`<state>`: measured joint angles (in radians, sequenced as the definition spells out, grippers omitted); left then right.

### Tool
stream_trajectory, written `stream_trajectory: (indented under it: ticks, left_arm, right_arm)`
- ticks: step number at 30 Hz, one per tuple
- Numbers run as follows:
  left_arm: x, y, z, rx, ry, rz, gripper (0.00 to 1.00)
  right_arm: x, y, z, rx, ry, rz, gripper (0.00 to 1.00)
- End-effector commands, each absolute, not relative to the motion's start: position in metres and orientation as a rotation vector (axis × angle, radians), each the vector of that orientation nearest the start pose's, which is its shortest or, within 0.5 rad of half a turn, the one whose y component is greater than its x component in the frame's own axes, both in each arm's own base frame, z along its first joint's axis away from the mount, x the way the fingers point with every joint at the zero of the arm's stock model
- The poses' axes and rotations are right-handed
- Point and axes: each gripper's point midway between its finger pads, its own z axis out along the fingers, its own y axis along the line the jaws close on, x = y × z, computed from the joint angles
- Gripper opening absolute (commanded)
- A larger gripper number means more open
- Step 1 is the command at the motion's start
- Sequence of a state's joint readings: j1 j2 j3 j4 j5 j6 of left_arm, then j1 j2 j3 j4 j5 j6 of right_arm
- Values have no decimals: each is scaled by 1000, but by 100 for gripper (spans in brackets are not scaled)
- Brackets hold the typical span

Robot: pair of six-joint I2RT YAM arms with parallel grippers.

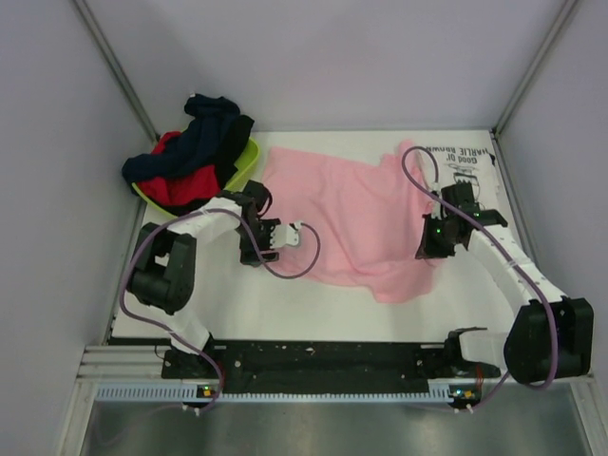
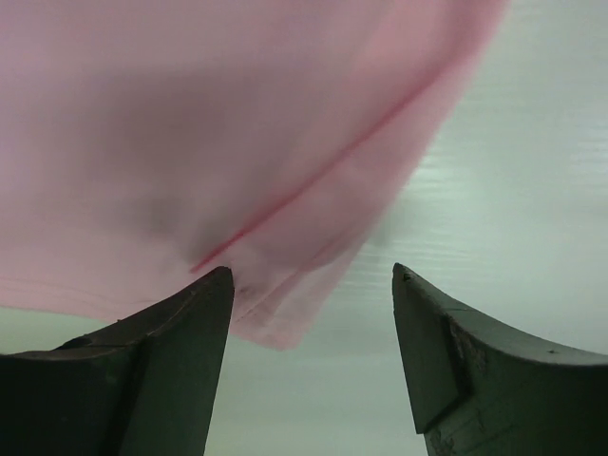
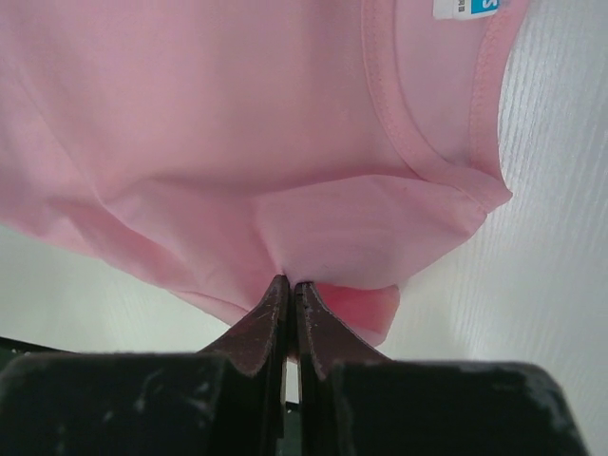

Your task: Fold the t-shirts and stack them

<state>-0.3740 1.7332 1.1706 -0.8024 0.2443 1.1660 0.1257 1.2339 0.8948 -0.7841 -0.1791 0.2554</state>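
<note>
On the counter (image 1: 285, 313), the basket (image 1: 245, 161) sat at the upper left of the top view, with a pile of garments (image 1: 190, 152) in it and over its rim. The spread t-shirt (image 1: 351, 209) lay at centre, just right of the basket. The second t-shirt (image 1: 465, 152) lay at the upper right, partly under the spread one. The left arm's fingers (image 2: 190, 323) stood apart at the spread t-shirt's left edge. The right arm's fingers (image 3: 275, 313) met on a fold at its right edge.
</note>
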Motion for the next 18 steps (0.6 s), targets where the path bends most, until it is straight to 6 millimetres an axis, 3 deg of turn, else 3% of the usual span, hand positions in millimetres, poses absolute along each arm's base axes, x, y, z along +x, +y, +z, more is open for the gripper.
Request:
stream_trajectory:
  ticks: [1,2,4,6,8,10,13,16,18]
  left_arm:
    - [273,-107,43,2118,2024,-250,67]
    - [269,-105,42,2120,2034,-259,63]
    - [255,-99,39,2150,2063,-286,58]
    - [242,-91,37,2172,2085,-288,55]
    - [231,-83,37,2195,2092,-287,55]
    - [218,-76,41,2216,2091,-292,55]
    - [207,-75,59,2210,2052,-305,56]
    - [235,-91,90,2047,1933,-227,65]
    - [262,-107,110,1919,1880,-188,70]
  right_arm:
    - [262,66,98,176,2694,306,0]
    - [264,67,93,183,2705,307,11]
    - [276,65,90,194,2694,284,43]
    - [293,58,91,203,2685,220,59]
    - [305,51,96,227,2681,154,63]
    - [305,49,111,254,2679,138,65]
    - [283,49,143,265,2669,156,73]
    - [242,44,165,313,2689,147,73]
    - [212,40,164,370,2749,125,68]
